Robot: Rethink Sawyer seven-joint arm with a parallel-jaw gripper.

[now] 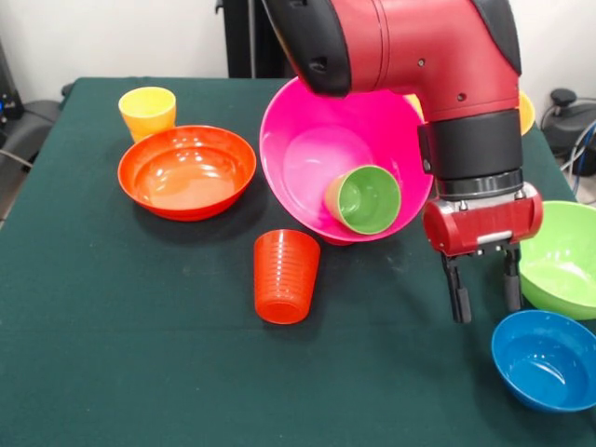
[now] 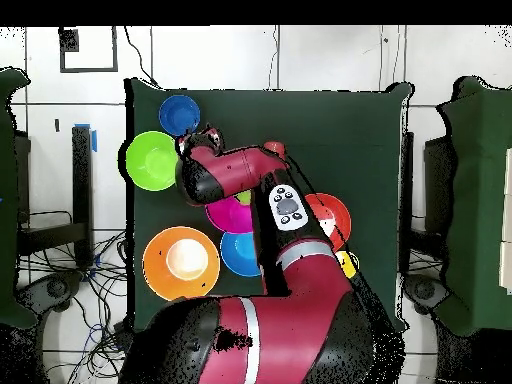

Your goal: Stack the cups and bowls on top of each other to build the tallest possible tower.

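The large pink bowl [image 1: 312, 154] sits tilted at the table's middle, its opening toward the front camera. The light green cup [image 1: 365, 198] lies on its side inside it. The ribbed orange-red cup [image 1: 285, 276] sits on the cloth just in front of the pink bowl. My gripper [image 1: 484, 296] hangs open and empty, fingers pointing down, to the right of the pink bowl and beside the lime green bowl [image 1: 563, 256]. A blue bowl [image 1: 548, 358] lies below and right of the gripper. In the overhead view the gripper [image 2: 198, 138] is between the lime green bowl [image 2: 152, 160] and the pink bowl [image 2: 222, 214].
The wide red-orange bowl [image 1: 186, 170] and the yellow cup [image 1: 147, 111] stand at the left. The overhead view shows the yellow-orange bowl [image 2: 181, 262] and a second blue bowl [image 2: 238, 255] near the robot's base, mostly hidden behind the arm in the front view.
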